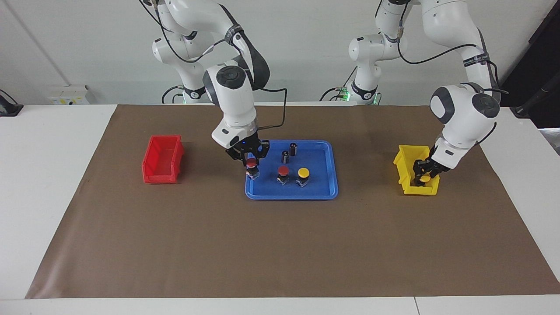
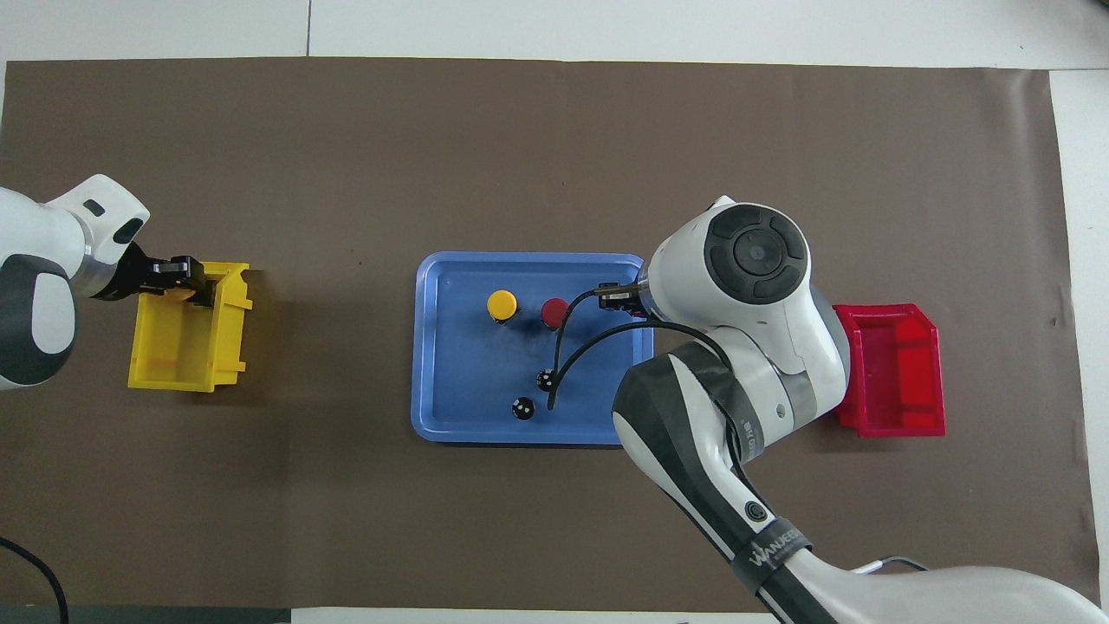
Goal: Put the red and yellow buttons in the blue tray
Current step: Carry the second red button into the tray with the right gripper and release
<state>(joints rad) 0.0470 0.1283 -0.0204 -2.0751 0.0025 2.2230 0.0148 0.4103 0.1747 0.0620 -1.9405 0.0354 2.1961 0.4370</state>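
Note:
The blue tray (image 1: 315, 186) lies at the table's middle and also shows in the overhead view (image 2: 459, 381). On it stand a red button (image 1: 283, 171) (image 2: 554, 310) and a yellow button (image 1: 303, 173) (image 2: 502, 304). My right gripper (image 1: 251, 161) is over the tray's end toward the red bin, shut on a second red button (image 1: 250, 163) that is lifted clear of the tray floor. The overhead view hides both under the arm. My left gripper (image 1: 423, 174) (image 2: 186, 277) reaches down into the yellow bin (image 1: 404, 168), right over a yellow button (image 1: 424, 179) there.
Two dark capless cylinders (image 1: 285, 156) (image 1: 293, 148) stand on the tray, nearer to the robots than the buttons. A small red bin (image 1: 162, 159) (image 2: 897, 364) sits toward the right arm's end of the table. Brown mat covers the table.

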